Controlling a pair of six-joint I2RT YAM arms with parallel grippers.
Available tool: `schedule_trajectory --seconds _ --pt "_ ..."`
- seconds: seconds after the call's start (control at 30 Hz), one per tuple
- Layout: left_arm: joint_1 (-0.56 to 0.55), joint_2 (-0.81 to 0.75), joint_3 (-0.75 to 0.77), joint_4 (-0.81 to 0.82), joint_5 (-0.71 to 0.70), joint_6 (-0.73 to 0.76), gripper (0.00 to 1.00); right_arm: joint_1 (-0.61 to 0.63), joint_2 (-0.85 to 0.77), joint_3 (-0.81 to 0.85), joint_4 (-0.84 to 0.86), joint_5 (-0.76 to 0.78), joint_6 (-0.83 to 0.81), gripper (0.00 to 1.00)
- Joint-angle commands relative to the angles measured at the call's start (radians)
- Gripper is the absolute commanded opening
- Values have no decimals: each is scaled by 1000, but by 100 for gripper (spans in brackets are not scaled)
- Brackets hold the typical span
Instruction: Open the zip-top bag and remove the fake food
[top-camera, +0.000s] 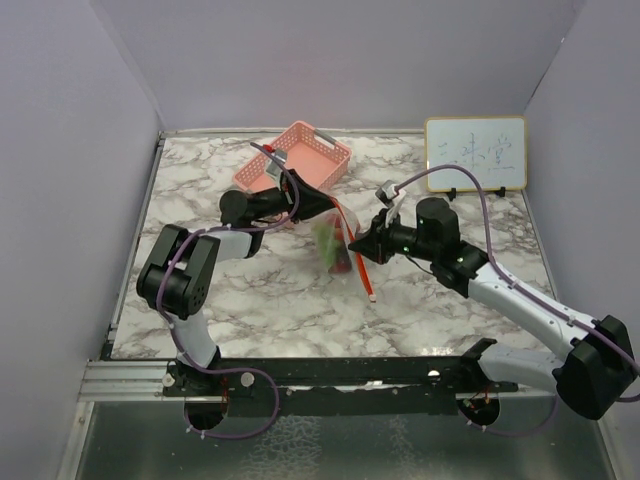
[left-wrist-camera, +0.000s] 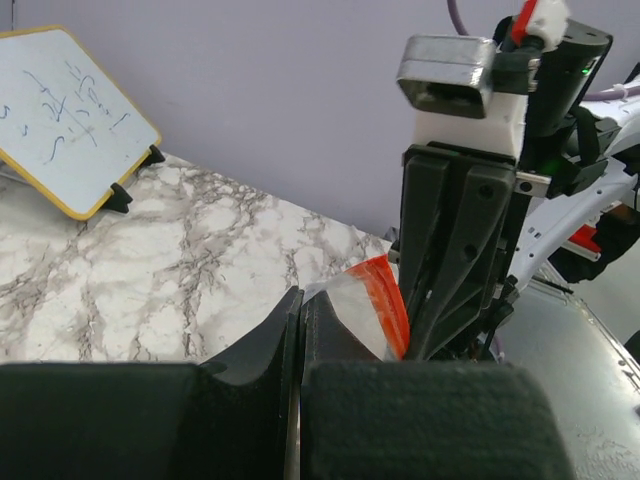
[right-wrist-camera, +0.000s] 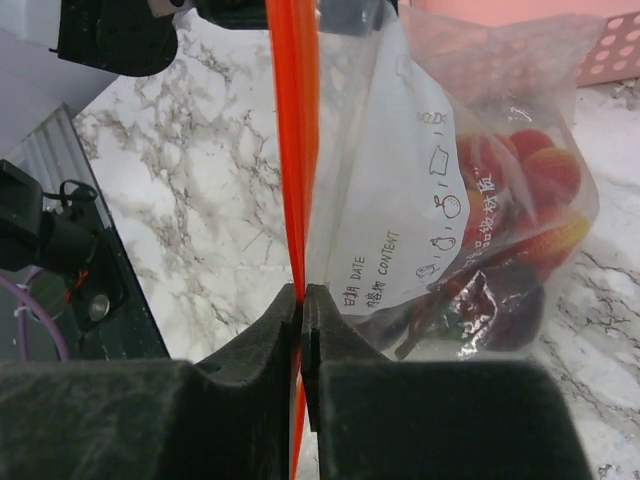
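Your left gripper (left-wrist-camera: 300, 300) and right gripper (right-wrist-camera: 302, 295) are both clamped on the limp, slippery zip-top bag (right-wrist-camera: 400, 200) (right on its zip strip (right-wrist-camera: 292, 150), left seemingly beside it), so keep hold at the lips.

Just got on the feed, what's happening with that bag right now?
Both arms hold the zip-top bag between them over the marble table. The left gripper is clamped on one edge near its mouth, and the right gripper has its jaws shut on the red-orange zip strip. The fake food is all inside the bag; none is out yet.
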Motion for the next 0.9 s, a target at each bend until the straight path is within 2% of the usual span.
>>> schedule_trajectory --seconds 0.0,0.07,0.1,0.17,0.2,0.23,0.27,0.3,0.4,0.53,0.63,0.7,0.77,0.87 --pt "-5 -77 11 234 -13 -17 0 2 14 20 65 -13 11 2" --pt "-5 -82 11 234 -14 -21 0 1 15 39 56 3 5 1" --pt "-4 -82 10 234 -17 -22 10 2 16 51 46 16 1 1" --pt "3 -81 1 234 -50 -26 46 2 17 74 29 57 -2 1" --pt "7 -83 -9 234 -69 -23 58 2 15 88 19 85 -2 1" --pt "14 -85 -21 234 -88 -21 82 2 14 103 8 112 -2 1" --pt "20 -89 -34 234 -109 -14 96 2 14 123 -9 146 -6 1" --pt "26 -91 -49 232 -130 -3 99 2 15 143 -26 172 -10 1" --pt "37 -129 -94 192 -177 37 99 2 21 188 -43 209 -26 1" --pt "28 -216 -178 46 -241 160 99 2 44 202 -24 218 -18 1" --pt "-19 -305 -237 -122 -306 287 99 1 75 211 -7 189 -12 1" --pt "-83 -361 -244 -266 -369 407 95 2 98 208 12 139 4 1" --pt "-142 -376 -231 -387 -415 519 86 2 117 199 35 105 25 2" --pt "-162 -338 -242 -377 -414 512 52 2 125 186 58 98 48 2"
